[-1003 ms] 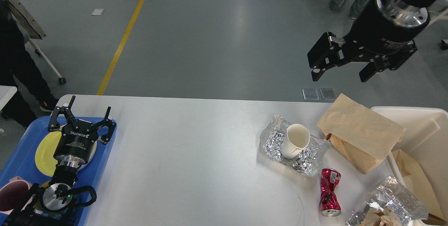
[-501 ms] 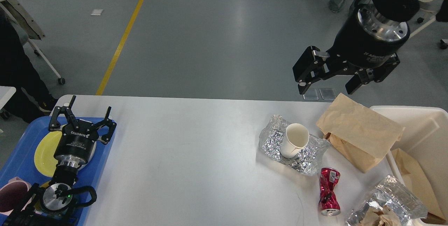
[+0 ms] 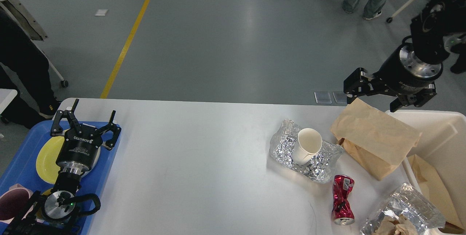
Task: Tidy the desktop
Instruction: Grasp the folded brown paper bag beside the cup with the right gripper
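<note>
Blue tray at the white desktop's left edge with a yellow plate, left gripper above it spread empty; paper cup on crumpled foil, cream bin holding brown paper, right gripper open over paper bag.

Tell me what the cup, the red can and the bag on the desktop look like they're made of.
Cup: likely paper, matte off-white, its rim bent out of round. Can: thin metal, probably aluminium, glossy red and crushed at the waist. Bag: brown kraft paper, matte, creased. All sit on the desktop.
</note>
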